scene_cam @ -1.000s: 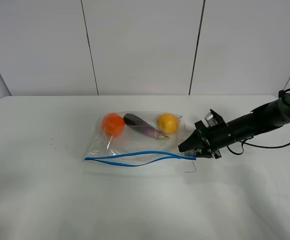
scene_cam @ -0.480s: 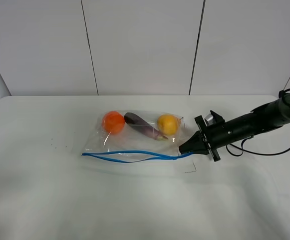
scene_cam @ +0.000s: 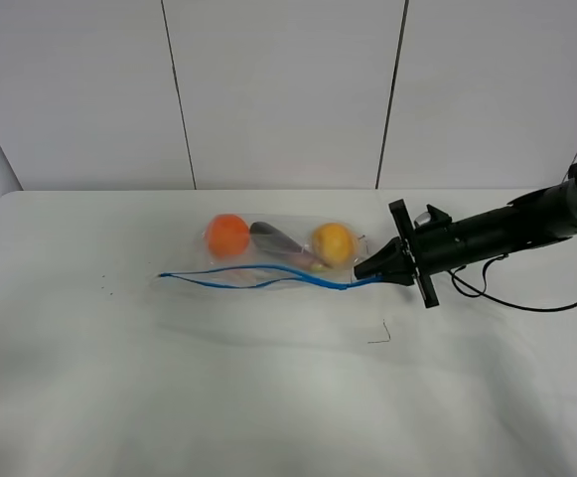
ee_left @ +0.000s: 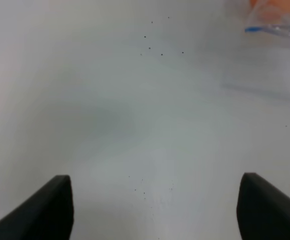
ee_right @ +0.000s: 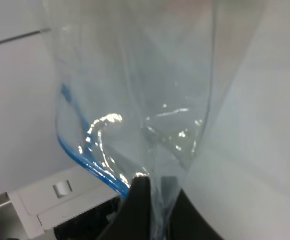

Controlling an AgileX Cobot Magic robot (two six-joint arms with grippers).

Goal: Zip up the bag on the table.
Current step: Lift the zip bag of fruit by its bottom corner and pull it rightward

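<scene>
Your right gripper [scene_cam: 365,270]: fingers [ee_right: 141,200] pressed together on plastic at right-end corner of bag [scene_cam: 268,260], where blue zipper strip [scene_cam: 258,281] ends. Bag on table [scene_cam: 268,397], mid-width, toward far edge. Orange fruit [scene_cam: 227,236], purple vegetable [scene_cam: 276,240], yellow fruit [scene_cam: 333,243] inside. Strip's two tracks apart along left half. Your left gripper [ee_left: 154,187]: spread wide, holds nothing, over bare tabletop.
</scene>
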